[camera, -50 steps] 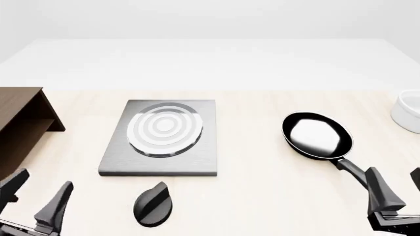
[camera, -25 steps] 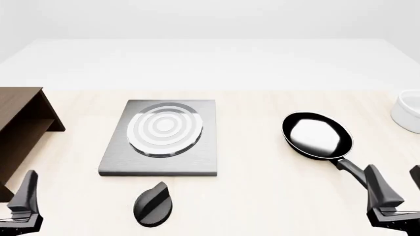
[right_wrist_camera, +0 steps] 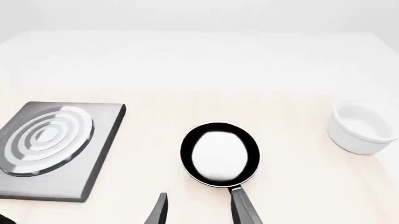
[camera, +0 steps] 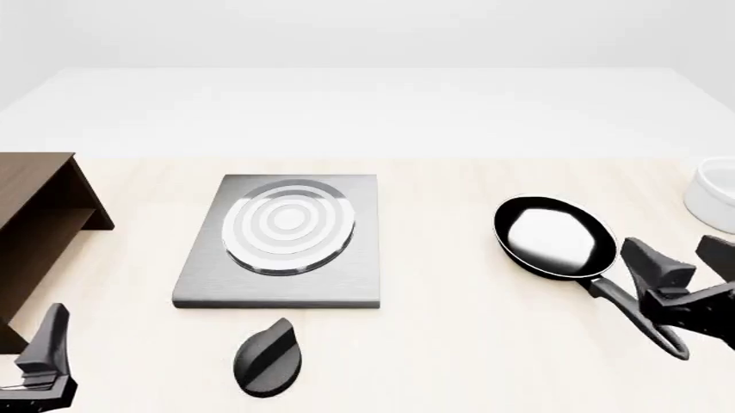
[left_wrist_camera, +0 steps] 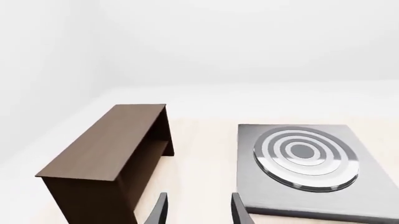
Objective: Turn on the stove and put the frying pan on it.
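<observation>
The stove's grey slab (camera: 281, 277) with its ringed burner (camera: 287, 225) lies left of centre, also visible in the left wrist view (left_wrist_camera: 311, 205) and the right wrist view (right_wrist_camera: 93, 163). Its black oval knob (camera: 268, 357) sits apart, in front of the slab. The frying pan (camera: 555, 238) rests on the table to the right, handle (camera: 652, 325) pointing toward me. My right gripper (camera: 682, 258) is open, hovering over the handle just in front of the pan (right_wrist_camera: 219, 154). My left gripper (camera: 44, 354) is open at the front left, holding nothing; its fingers (left_wrist_camera: 160, 212) point between shelf and stove.
A brown wooden shelf (camera: 34, 215) stands at the left edge, beside the stove (left_wrist_camera: 106, 154). A white bowl (camera: 714, 198) sits at the far right, beyond the pan (right_wrist_camera: 363, 126).
My right gripper has moved forward from the front right corner to over the pan's handle. My left gripper shifted left a second ago and has since held still.
</observation>
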Action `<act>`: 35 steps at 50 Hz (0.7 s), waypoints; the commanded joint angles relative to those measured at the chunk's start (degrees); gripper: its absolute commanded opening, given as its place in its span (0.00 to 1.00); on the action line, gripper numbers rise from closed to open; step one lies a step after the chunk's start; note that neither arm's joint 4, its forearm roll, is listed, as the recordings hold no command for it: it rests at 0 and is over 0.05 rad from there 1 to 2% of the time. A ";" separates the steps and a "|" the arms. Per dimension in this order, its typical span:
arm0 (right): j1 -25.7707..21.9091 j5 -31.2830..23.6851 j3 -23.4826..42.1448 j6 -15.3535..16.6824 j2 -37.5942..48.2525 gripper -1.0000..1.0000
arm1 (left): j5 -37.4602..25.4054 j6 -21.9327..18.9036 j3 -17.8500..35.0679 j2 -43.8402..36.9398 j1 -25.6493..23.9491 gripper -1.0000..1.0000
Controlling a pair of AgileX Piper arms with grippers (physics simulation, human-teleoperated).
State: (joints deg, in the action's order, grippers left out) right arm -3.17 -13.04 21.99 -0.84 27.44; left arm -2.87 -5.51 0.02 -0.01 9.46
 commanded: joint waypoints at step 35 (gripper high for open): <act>1.88 -32.87 27.23 12.11 33.11 1.00 | -1.38 0.60 -0.02 0.01 -0.70 1.00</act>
State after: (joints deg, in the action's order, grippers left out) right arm -3.90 -40.60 44.33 7.56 55.45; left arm -4.13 -4.84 0.00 0.00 8.82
